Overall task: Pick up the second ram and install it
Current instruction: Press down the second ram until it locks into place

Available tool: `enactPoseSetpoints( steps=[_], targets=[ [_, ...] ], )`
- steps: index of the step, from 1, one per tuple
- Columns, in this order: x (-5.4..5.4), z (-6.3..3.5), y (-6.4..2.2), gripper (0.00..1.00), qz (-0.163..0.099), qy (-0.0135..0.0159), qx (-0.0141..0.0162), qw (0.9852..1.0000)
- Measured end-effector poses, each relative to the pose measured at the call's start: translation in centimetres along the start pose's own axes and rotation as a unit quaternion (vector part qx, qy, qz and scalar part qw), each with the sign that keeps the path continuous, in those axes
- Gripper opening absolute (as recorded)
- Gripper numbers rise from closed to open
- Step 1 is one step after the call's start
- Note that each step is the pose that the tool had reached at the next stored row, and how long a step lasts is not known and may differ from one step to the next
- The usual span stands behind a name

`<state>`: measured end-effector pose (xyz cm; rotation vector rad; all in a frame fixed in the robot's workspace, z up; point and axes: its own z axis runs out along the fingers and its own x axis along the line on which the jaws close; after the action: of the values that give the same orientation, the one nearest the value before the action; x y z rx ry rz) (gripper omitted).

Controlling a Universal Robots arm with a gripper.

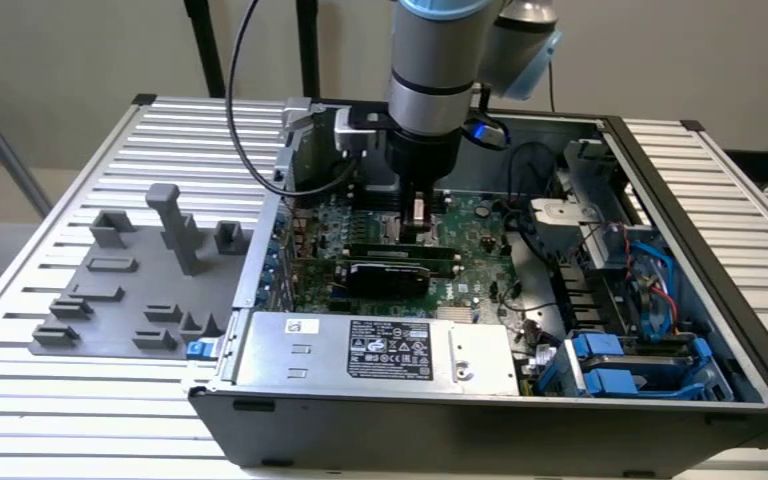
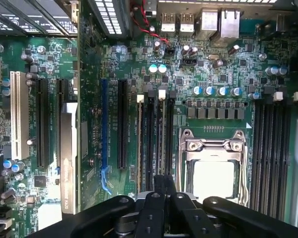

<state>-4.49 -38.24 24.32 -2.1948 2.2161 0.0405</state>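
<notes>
My gripper reaches down into the open computer case, over the motherboard. In the wrist view its dark fingers stand close together above the long black memory slots beside the square CPU socket. The second ram shows edge-on as a thin strip along one slot, running out from between the fingers, with a white latch at its far end. In the exterior view a pale patch of the gripper itself shows above the fingertips. Another thin stick sits in the neighbouring slot.
Grey holder blocks stand on a plate at the exterior view's left of the case. A black expansion card and the power supply lie in front of the gripper. Cables and blue drive bays crowd the exterior view's right.
</notes>
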Motion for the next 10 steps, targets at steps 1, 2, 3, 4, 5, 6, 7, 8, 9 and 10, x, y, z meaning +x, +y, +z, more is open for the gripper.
enactPoseSetpoints(
  steps=[1, 2, 3, 4, 5, 6, 7, 8, 9, 10],
  targets=[
    [0.00, 0.00, 0.00, 0.00, 0.000, 0.0000, 0.0000, 1.0000],
    [0.00, 0.00, 0.00, 0.00, 0.000, -0.0001, 0.0000, 1.0000],
    [0.00, -0.01, 0.01, 0.00, 0.000, 0.0001, 0.0000, 1.0000],
    [0.00, -0.01, 0.01, 0.00, 0.000, 0.0001, 0.0000, 1.0000],
    [0.00, -0.01, 0.01, 0.00, 0.000, 0.0001, 0.0000, 1.0000],
    [0.00, -0.01, 0.01, 0.00, 0.000, 0.0001, 0.0000, 1.0000],
    [0.00, -0.01, 0.02, 0.00, 0.000, 0.0001, 0.0000, 1.0000],
    [0.00, 0.01, 0.01, 0.00, 0.000, 0.0001, 0.0001, 1.0000],
    [0.01, 0.03, 0.01, 0.00, 0.000, 0.0002, 0.0001, 1.0000],
    [0.00, 0.07, 0.01, 0.00, 0.000, 0.0001, 0.0001, 1.0000]
  ],
)
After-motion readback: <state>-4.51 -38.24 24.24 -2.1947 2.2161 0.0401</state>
